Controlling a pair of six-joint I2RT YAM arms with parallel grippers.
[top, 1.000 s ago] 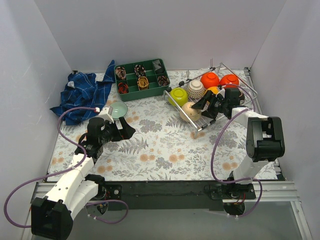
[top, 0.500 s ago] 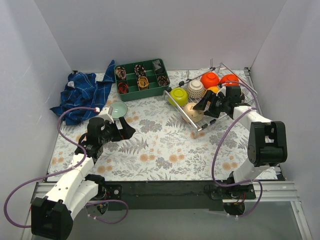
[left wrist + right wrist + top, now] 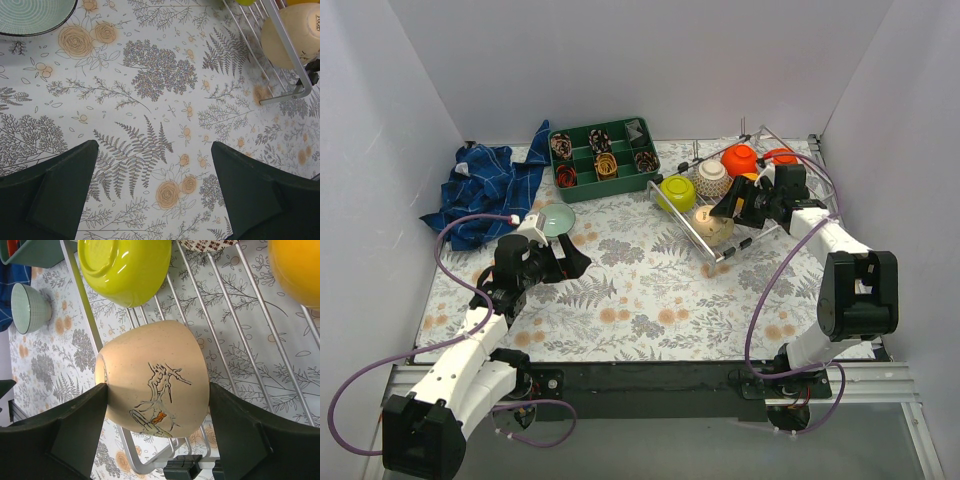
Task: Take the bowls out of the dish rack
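Note:
The silver wire dish rack point(image 3: 682, 222) stands at the back right, and its bars also show in the right wrist view point(image 3: 250, 315). It holds a lime green bowl point(image 3: 677, 191), a white dotted bowl point(image 3: 712, 178), two red-orange bowls point(image 3: 740, 158) and a yellow-orange bowl point(image 3: 297, 270). My right gripper point(image 3: 725, 208) is shut on the beige bowl point(image 3: 160, 375), which lies on its side at the rack's front corner. The pale mint bowl point(image 3: 556, 219) sits on the table. My left gripper point(image 3: 575, 262) is open and empty over the table, near that bowl. The dark patterned bowl is hidden.
A green compartment tray point(image 3: 603, 157) with small items stands at the back, left of the rack. A crumpled blue cloth point(image 3: 485, 190) lies at the back left. White walls close in the table on the left, back and right.
My right gripper has slid a little toward the back right over the rack, and the beige bowl has shifted right with it. The left arm has not moved.

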